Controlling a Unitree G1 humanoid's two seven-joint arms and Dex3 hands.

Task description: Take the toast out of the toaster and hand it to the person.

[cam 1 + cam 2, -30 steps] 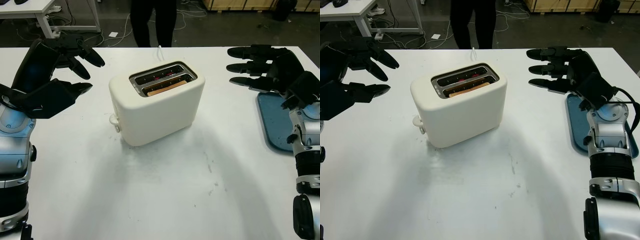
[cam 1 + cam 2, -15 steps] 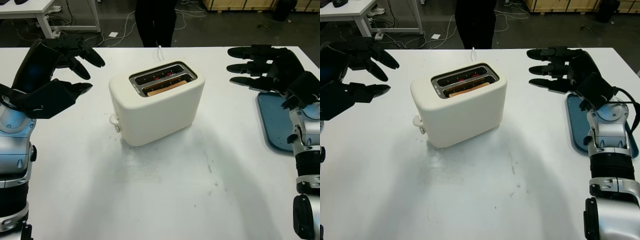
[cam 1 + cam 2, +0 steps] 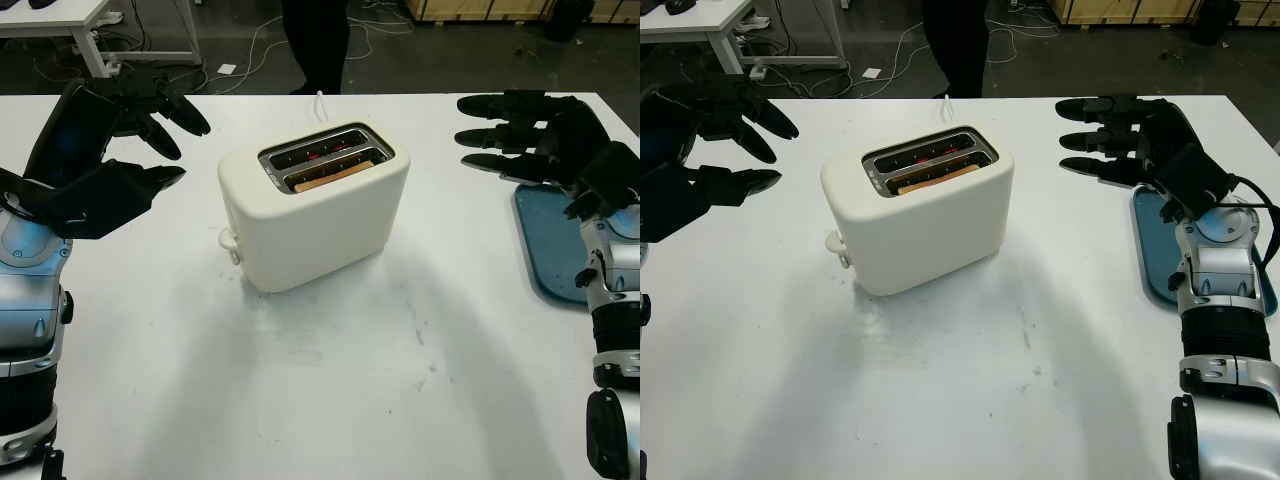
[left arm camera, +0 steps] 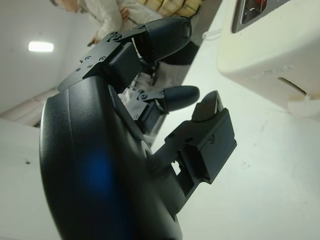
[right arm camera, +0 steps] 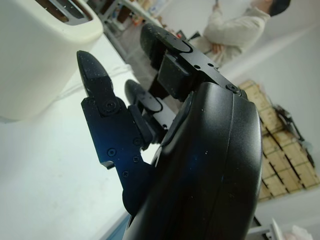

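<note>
Cream plastic two-slot toaster [image 3: 313, 205] mid-table; brown toast slice [image 3: 330, 175] sits in its near slot. Left hand [image 3: 105, 150] open, left of toaster. Right hand [image 3: 530, 135] open, right of it, beside blue tray [image 3: 545, 240].

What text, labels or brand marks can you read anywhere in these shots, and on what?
Nothing reads clearly.
Toaster: a faint raised mark on its side wall in the left wrist view, too blurred to read.
Left hand, right hand, blue tray and table: no lettering visible.
</note>
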